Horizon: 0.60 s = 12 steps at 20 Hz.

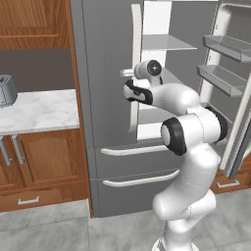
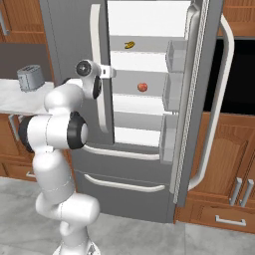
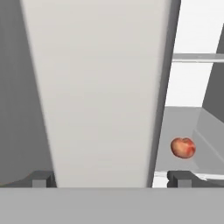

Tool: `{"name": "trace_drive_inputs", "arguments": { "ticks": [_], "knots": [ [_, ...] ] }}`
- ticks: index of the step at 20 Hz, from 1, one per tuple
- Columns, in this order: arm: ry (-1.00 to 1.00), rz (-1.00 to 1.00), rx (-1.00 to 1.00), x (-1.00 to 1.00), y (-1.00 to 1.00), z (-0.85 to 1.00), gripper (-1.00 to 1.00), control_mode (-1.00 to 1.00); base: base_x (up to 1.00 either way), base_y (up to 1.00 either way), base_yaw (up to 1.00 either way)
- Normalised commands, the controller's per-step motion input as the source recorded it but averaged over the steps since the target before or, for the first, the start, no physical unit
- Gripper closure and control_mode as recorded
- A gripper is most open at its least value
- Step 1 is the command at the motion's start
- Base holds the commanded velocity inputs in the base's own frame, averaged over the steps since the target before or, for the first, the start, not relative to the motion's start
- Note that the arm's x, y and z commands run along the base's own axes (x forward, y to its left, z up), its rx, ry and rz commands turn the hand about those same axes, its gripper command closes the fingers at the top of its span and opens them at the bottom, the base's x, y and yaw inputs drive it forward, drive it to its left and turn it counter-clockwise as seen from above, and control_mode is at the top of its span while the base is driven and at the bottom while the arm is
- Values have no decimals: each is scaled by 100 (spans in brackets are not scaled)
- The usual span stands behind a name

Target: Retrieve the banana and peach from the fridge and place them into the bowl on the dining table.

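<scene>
Tall grey French-door fridge [image 2: 64, 60]: right door [image 2: 199, 99] swung wide, white shelved interior exposed; left door shut, its long white curved handle [image 2: 97, 69] running down the inner edge. Two lower drawers shut. Brown wooden cabinets flank it on both sides.

White marble-topped bench [image 1: 37, 110] to the left of the fridge, carrying a small steel toaster [image 1: 6, 90].

White arm with dark joints rises in front of the fridge, wrist level with the middle shelf. Claw [image 3: 111, 178] faces the left door's handle, which stands between the two finger tips in the hand view, close up and blurred. Jaws stand fully apart, holding nothing; no contact with the handle that I can make out.

Small yellow banana [image 2: 129, 45] lies on the upper shelf, toward the left. Small round red-orange peach [image 2: 142, 87] sits on the shelf below, near the middle, well apart from the claw and to its right; in the hand view it shows past the handle's right edge [image 3: 183, 148].

Step in hand, as I judge it: still at the fridge, before the first fruit is picked; neither one is out. Next move calls for either gripping the handle to open the left door, or shifting the claw right, clear of the handle, and reaching into the open half toward the peach.
</scene>
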Motion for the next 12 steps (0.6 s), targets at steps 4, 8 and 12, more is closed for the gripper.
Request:
{"name": "trace_drive_inputs", "arguments": {
  "ticks": [4,8,12],
  "knots": [
    [1,0,0,81,0,0,-100,-100,0,0,0],
    [19,0,0,74,0,3,100,-100,0,0,0],
    [24,-2,0,31,0,12,100,-100,0,0,0]
  ]
}}
